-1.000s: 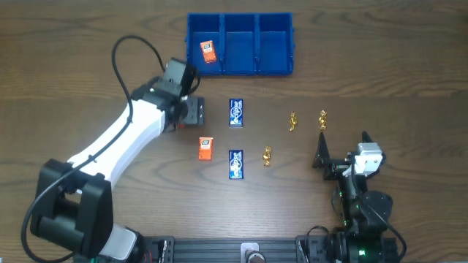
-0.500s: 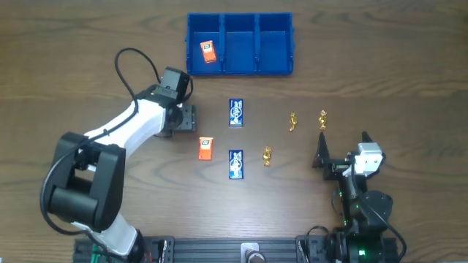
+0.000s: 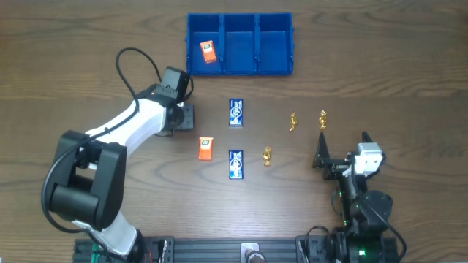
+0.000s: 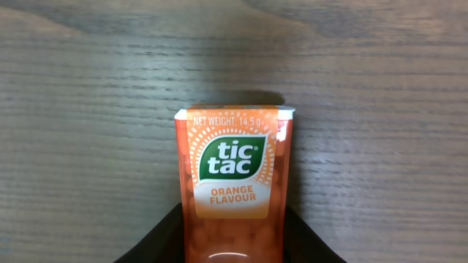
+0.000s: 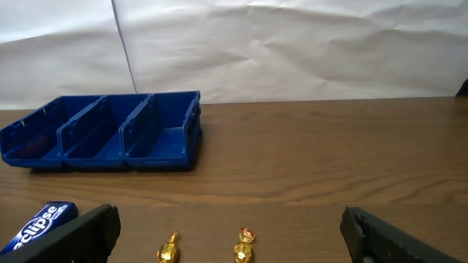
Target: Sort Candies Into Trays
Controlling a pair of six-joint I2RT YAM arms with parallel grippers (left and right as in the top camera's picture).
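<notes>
An orange candy box [image 3: 206,148] [image 4: 234,183] lies flat on the wooden table. My left gripper [image 3: 184,117] [image 4: 234,237] has closed on it, with a dark finger on either side of the box's near end. A second orange box [image 3: 208,51] lies in the left compartment of the blue three-part tray [image 3: 240,71] [image 5: 168,139]. Two blue packs [image 3: 235,112] [image 3: 235,164] and three gold wrapped candies [image 3: 292,121] [image 3: 322,119] [image 3: 267,155] are spread over the middle. My right gripper [image 3: 322,153] [image 5: 227,219] stands open near the right front, nothing between its fingers.
The tray's middle and right compartments hold nothing. In the right wrist view, a blue pack [image 5: 33,223] and two gold candies [image 5: 169,250] [image 5: 244,248] lie close ahead of the fingers. Bare wood stretches to the far left and far right.
The left arm has come down and its gripper has closed on the orange box. The right arm has kept still.
</notes>
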